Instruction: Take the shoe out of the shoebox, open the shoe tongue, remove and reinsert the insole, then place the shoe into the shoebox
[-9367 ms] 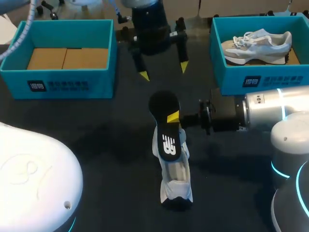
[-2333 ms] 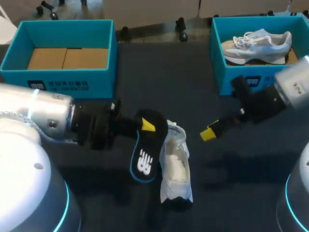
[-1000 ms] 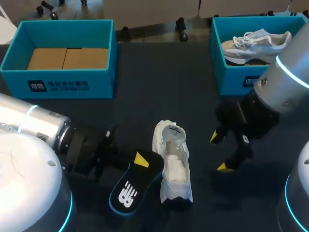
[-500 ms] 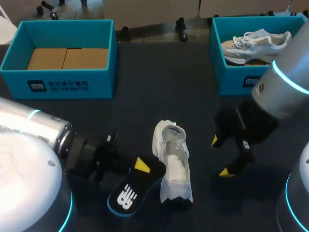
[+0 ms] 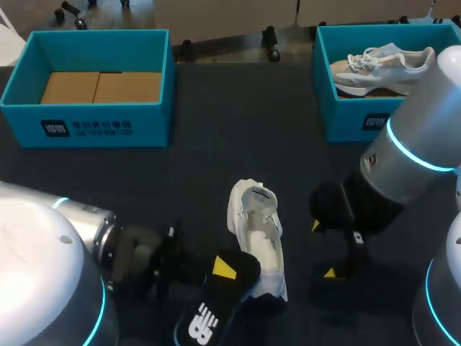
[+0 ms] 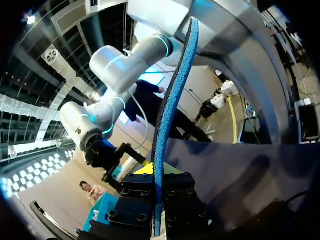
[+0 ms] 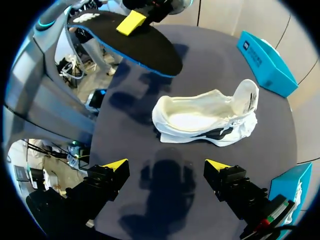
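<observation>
Left end effector (image 5: 225, 268): I have it clamped on the black insole (image 5: 216, 306), held just beside the shoe.
Right end effector (image 7: 165, 165): fingers spread wide, gripping nothing, hovering beside the shoe.
Shoe (image 5: 258, 234): white, on the dark tabletop (image 5: 238, 130), tongue pulled open.
Shoebox (image 5: 94, 122): teal, far left, well apart from the shoe.

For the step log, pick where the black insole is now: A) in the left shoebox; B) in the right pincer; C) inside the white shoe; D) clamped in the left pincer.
D: the left pincer is shut on the insole, outside the shoe; the right pincer is open.
</observation>
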